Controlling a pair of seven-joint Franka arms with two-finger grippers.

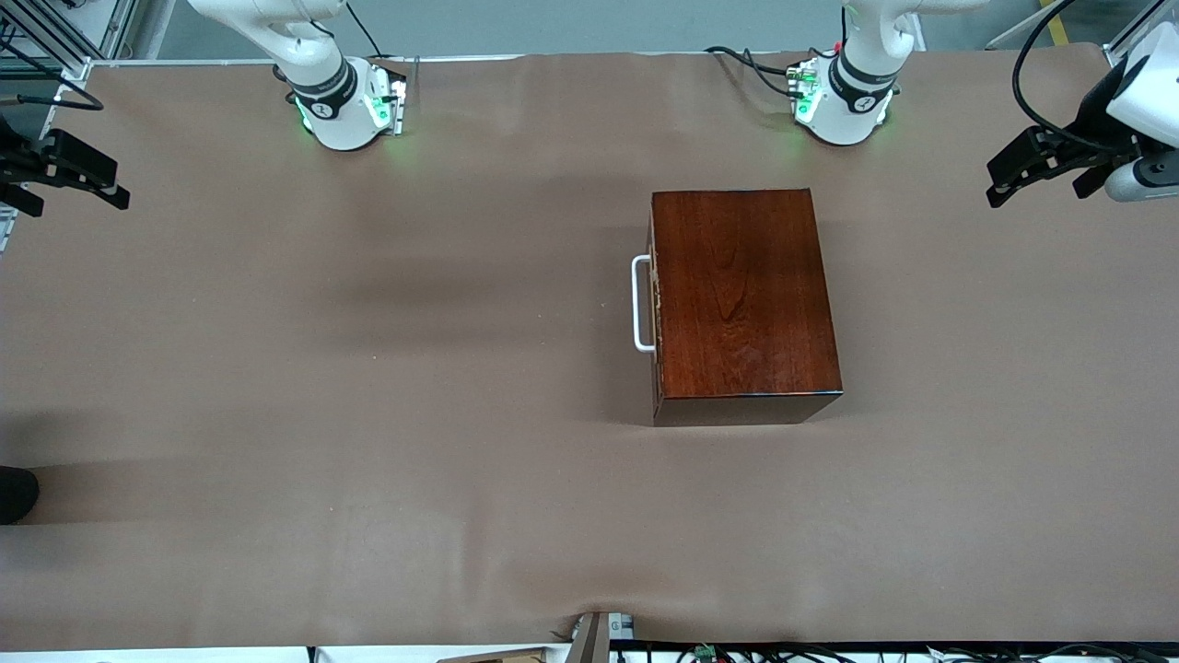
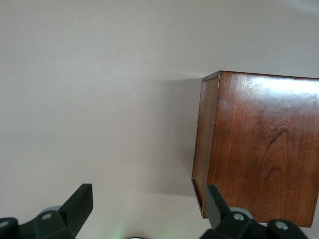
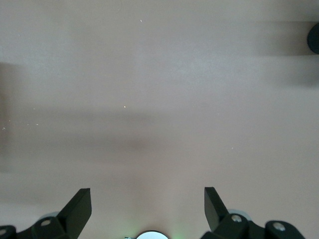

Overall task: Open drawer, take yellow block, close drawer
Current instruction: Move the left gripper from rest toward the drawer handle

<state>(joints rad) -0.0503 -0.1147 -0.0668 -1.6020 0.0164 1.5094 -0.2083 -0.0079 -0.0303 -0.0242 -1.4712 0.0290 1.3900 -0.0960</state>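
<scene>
Fingers of both the left gripper (image 1: 999, 184) and right gripper (image 1: 115, 191) gape empty; the shut drawer's white handle (image 1: 641, 304), long axis twelve-to-six, faces nine o'clock, toward the right arm.

Wooden box (image 1: 744, 295) on the table (image 1: 368, 414) toward the left arm's end, handle (image 1: 641, 304) facing the right arm's end.
</scene>
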